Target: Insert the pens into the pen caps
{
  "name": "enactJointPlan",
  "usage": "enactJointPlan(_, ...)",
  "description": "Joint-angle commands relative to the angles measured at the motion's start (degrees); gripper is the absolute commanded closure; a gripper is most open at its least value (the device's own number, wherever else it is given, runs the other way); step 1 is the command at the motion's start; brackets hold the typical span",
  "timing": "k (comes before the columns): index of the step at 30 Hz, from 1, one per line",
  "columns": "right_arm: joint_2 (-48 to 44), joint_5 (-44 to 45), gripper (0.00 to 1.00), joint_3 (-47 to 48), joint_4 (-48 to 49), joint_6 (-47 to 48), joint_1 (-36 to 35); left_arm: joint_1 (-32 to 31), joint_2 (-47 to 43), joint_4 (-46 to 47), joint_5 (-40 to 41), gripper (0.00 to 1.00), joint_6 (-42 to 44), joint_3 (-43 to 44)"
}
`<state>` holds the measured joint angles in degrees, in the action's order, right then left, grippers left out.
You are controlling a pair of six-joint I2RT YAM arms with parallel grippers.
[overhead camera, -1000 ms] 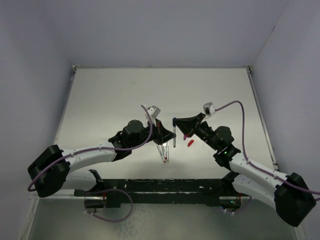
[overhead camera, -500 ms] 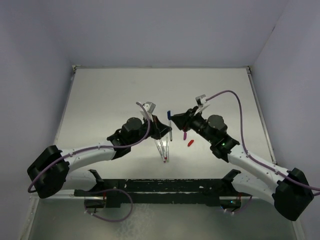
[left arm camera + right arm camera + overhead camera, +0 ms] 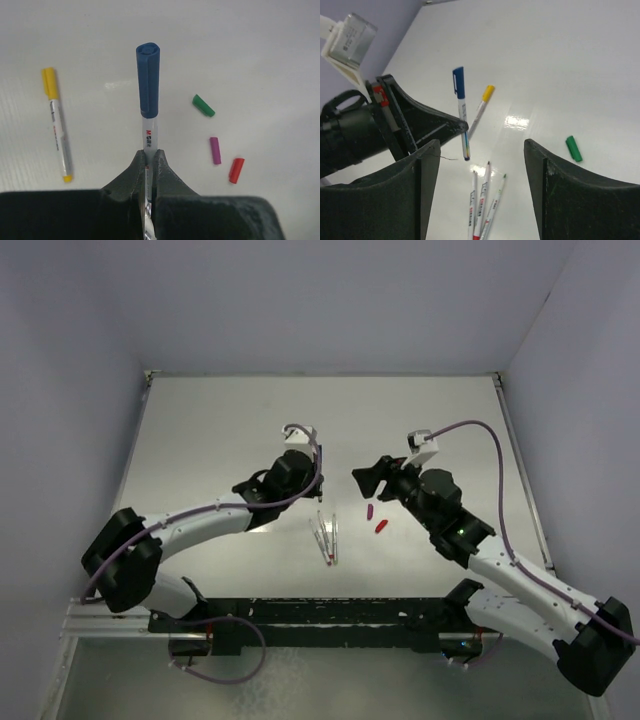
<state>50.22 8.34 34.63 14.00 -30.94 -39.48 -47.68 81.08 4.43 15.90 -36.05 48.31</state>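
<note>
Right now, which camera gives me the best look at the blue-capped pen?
Left wrist: the blue-capped pen fills the centre of the view, cap seated on it, barrel pinched in the left hand. The right wrist view shows it smaller and side-on, with the cap's clip visible. In the top view it is too small to judge.

The middle of the table [image 3: 220, 430] is taken up by the left gripper [image 3: 148, 161], clamped on a blue-capped pen [image 3: 148, 100], and the spread right gripper [image 3: 362, 477], with only a narrow gap left between them. Toward the near edge, passage is hindered by three loose pens [image 3: 326, 538], a purple cap [image 3: 370, 511] and a red cap [image 3: 380, 527]; open room is left along the far edge and corners.
</note>
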Motion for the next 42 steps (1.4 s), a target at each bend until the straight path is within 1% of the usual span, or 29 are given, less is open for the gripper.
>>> enactJointPlan(1, 1.02, 6.05, 0.29, 2.29, -8.72, -0.88, -0.07, 0.28, 5.44, -11.26, 10.42, 1.0, 5.97, 9.61)
enactJointPlan(2, 1.36, 6.52, 0.27, 2.22, -9.98, -1.33, -0.14, 0.47, 6.59, -12.77, 11.68, 1.0, 6.47, 10.88)
enactJointPlan(4, 1.91, 7.7, 0.2, 1.99, -12.47, -2.6, -0.13, 1.58, 8.06, -14.37, 12.27, 1.0, 7.41, 12.24)
enactJointPlan(6, 2.05, 8.61, 0.1, 1.41, -14.2, -3.42, -0.08, 3.98, 9.72, -14.97, 9.62, 1.0, 7.95, 13.22)
enactJointPlan(7, 1.97, 9.04, 0.03, 1.06, -14.97, -3.71, -0.07, 5.39, 10.77, -15.31, 7.51, 1.0, 8.05, 13.7)
enactJointPlan(8, 1.93, 9.34, 0.01, 0.81, -15.45, -4.03, -0.12, 6.93, 11.75, -15.65, 5.19, 1.0, 8.25, 14.18)
enactJointPlan(10, 1.7, 9.7, 0.0, 0.33, -16.26, -4.42, -0.07, 8.79, 13.93, -16.95, 2.39, 1.0, 8.94, 15.48)
enactJointPlan(15, 1.18, 11.0, 0.0, -0.22, -18.2, -5.69, -0.13, 10.25, 16.47, -20.29, 3.56, 1.0, 10.17, 17.25)
enactJointPlan(21, 2.13, 12.84, 0.0, -0.34, -19.88, -6.92, -0.12, 14.54, 17.99, -21.79, -0.53, 1.0, 11.76, 17.25)
enactJointPlan(29, 3.35, 11.94, 0.0, -0.56, -18.37, -6.93, -0.11, 16.96, 21.01, -20.9, -2.54, 0.98, 12.36, 17.1)
enactJointPlan(36, 3.4, 11.61, 0.0, -1.19, -18.0, -7.13, -0.1, 17.87, 24.11, -20.15, -3.49, 0.97, 11.99, 17.69)
enactJointPlan(40, 3.47, 11.26, 0.0, -1.58, -17.39, -7.12, -0.13, 18.06, 25.39, -20.07, -4.13, 0.95, 11.23, 17.91)
enactJointPlan(42, 3.65, 11.23, 0.0, -1.64, -17.41, -7.12, -0.11, 18.06, 25.97, -20.06, -4.42, 0.92, 10.9, 17.96)
